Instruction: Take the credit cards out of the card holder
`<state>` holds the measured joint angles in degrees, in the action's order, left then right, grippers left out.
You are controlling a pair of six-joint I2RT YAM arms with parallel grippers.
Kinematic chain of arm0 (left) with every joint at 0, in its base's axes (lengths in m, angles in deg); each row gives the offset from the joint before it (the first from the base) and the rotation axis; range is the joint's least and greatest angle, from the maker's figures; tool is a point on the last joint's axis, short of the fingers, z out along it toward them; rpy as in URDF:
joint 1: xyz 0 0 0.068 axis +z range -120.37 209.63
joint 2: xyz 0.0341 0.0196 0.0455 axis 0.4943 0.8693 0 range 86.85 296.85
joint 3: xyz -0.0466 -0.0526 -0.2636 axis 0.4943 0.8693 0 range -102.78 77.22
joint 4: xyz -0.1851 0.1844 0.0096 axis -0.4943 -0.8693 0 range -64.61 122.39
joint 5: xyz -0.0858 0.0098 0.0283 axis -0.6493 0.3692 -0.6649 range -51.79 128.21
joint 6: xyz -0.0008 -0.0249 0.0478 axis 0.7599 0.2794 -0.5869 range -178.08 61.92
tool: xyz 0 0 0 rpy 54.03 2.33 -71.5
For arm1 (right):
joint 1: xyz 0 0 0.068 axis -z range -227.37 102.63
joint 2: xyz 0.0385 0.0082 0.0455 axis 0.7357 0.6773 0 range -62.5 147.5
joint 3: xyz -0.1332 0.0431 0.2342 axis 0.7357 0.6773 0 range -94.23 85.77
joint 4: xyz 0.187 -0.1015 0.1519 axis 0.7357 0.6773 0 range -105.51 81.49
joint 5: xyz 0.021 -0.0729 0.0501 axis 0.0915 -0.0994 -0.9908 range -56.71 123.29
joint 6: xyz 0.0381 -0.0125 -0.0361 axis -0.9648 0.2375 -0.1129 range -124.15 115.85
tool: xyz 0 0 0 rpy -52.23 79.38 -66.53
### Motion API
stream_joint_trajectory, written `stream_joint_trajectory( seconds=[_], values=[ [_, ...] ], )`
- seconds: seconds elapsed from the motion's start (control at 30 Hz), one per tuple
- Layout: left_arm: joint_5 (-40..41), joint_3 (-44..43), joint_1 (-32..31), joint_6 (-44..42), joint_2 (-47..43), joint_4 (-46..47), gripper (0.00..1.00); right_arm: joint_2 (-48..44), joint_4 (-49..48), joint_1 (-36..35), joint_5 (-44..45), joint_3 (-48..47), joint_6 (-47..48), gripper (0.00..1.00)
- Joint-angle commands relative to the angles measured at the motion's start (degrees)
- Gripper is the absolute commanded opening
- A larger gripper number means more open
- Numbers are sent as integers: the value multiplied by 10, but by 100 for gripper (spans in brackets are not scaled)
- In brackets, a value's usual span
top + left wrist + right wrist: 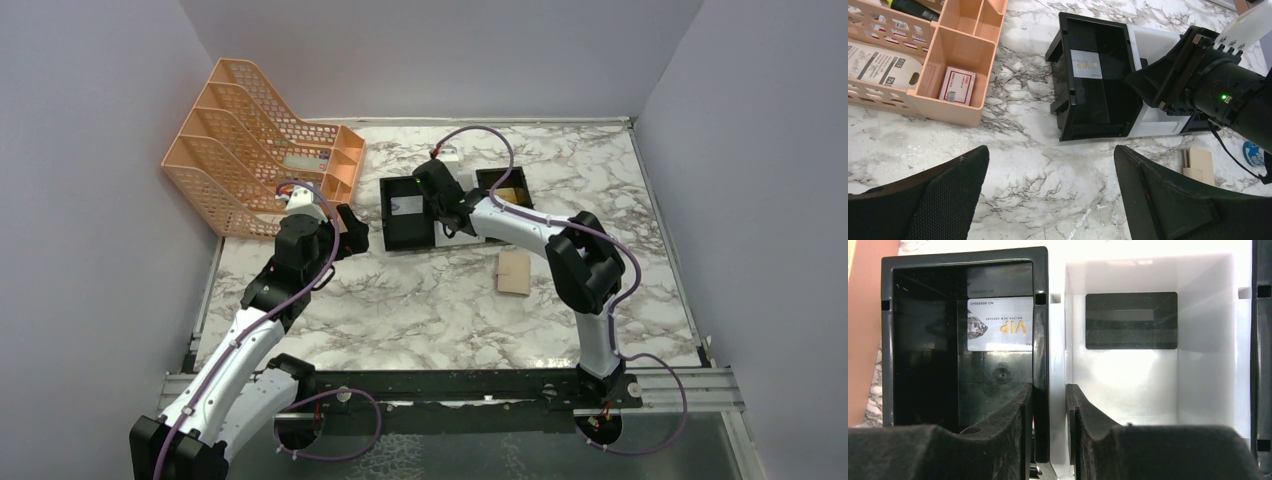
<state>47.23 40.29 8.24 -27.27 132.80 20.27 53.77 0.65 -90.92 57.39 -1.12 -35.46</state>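
The tan card holder (513,272) lies flat on the marble table, right of centre, near my right arm's elbow; it also shows in the left wrist view (1199,165). A white VIP card (1000,322) lies in the black tray (888,340). A black card (1131,320) lies in the white tray (1208,315) beside it. My right gripper (1049,390) straddles the two trays' adjoining walls, one finger in each tray, closed narrowly on them. My left gripper (1050,150) is open and empty above bare marble just left of the black tray (1065,100).
An orange mesh file organiser (250,150) stands at the back left, with papers and a small red-edged card (957,85) in its compartments. A second black tray (505,185) sits behind the right arm. Grey walls enclose the table on three sides.
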Motion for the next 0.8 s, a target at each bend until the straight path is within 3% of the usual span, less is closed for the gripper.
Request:
stream_joint_trajectory(
  seconds=[0.0,0.2,0.3,0.53,0.77],
  values=[
    [-20,-6,0,12,-2,0,99,3,32,1,66,-4,-32,15],
    [-27,-3,-1,8,-1,-2,99,-11,-5,1,11,23,9,20],
    [-34,-3,-1,1,0,-2,99,-26,-8,1,-20,23,30,40],
    [-40,1,-1,-2,2,10,99,-137,-12,1,-87,52,76,68],
    [-60,14,0,-4,-1,3,99,-342,-17,6,-40,250,81,90]
  ],
)
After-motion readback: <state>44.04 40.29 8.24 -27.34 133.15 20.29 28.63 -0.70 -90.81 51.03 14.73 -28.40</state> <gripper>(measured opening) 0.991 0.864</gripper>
